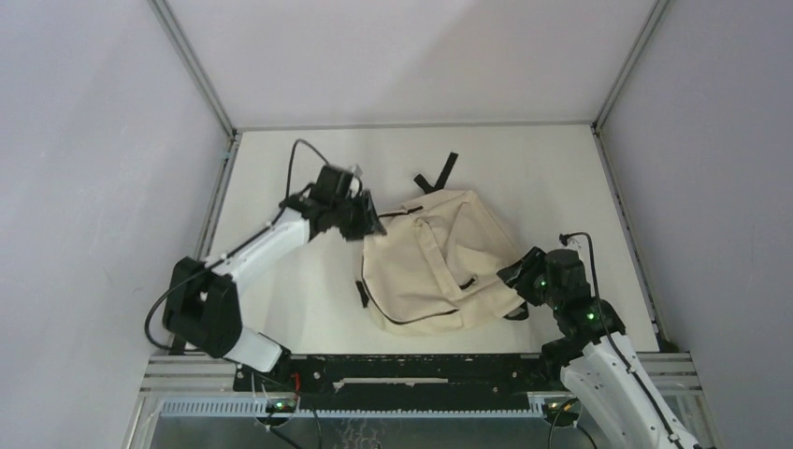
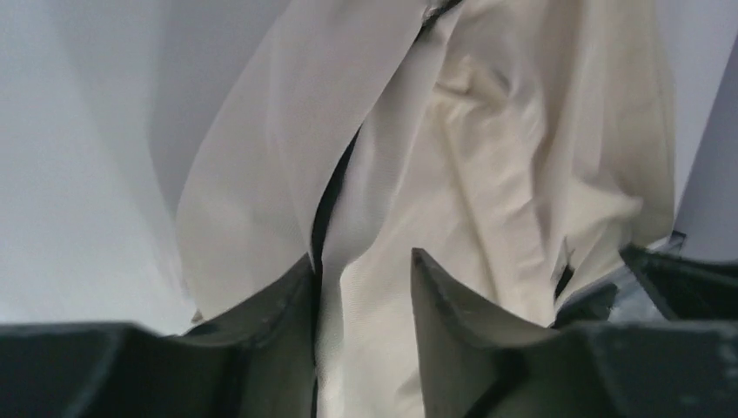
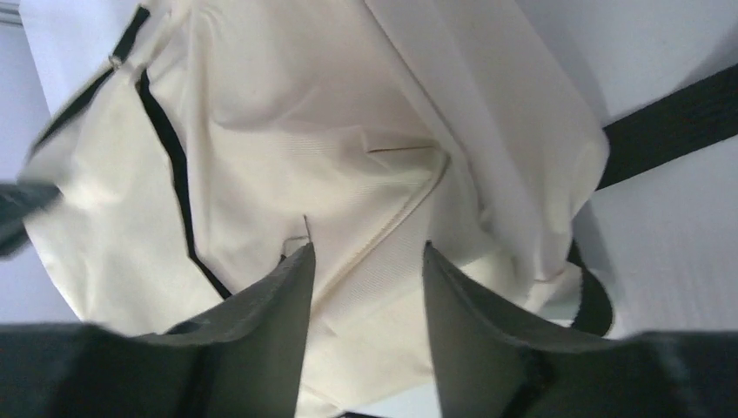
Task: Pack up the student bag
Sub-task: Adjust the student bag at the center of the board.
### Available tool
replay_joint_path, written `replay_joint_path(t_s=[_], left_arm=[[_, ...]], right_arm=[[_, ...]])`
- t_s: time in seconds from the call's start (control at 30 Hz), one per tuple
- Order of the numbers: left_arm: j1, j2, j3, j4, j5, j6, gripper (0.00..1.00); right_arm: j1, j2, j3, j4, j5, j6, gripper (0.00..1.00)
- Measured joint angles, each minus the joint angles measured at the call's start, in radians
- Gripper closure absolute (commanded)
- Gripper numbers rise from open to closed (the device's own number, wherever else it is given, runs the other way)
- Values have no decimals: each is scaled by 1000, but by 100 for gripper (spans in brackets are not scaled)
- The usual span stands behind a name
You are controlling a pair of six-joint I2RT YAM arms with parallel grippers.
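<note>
The student bag, cream fabric with black zipper lines, lies in the middle of the white table. My left gripper is at the bag's upper left edge. In the left wrist view a fold of the bag shows beyond the gap of the left gripper, beside a black zipper line, and the fingers are opening. My right gripper is at the bag's lower right corner. In the right wrist view the right gripper stands open with the bag's corner between its fingers.
A black strap sticks out past the bag's far end, and a strap shows on the table in the right wrist view. White walls with metal posts close the table on three sides. The arm bases sit along the near rail.
</note>
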Motion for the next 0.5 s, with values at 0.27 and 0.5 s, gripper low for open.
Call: replay_joint_path(t_s=[0.27,0.5], left_arm=[[-42,12,266,-104,-195,80,29],[-250,-223,151,-89,-229,84,29]], right_arm=[[204,145,122,0,7,49,60],[409,322,193,58,115,158,56]])
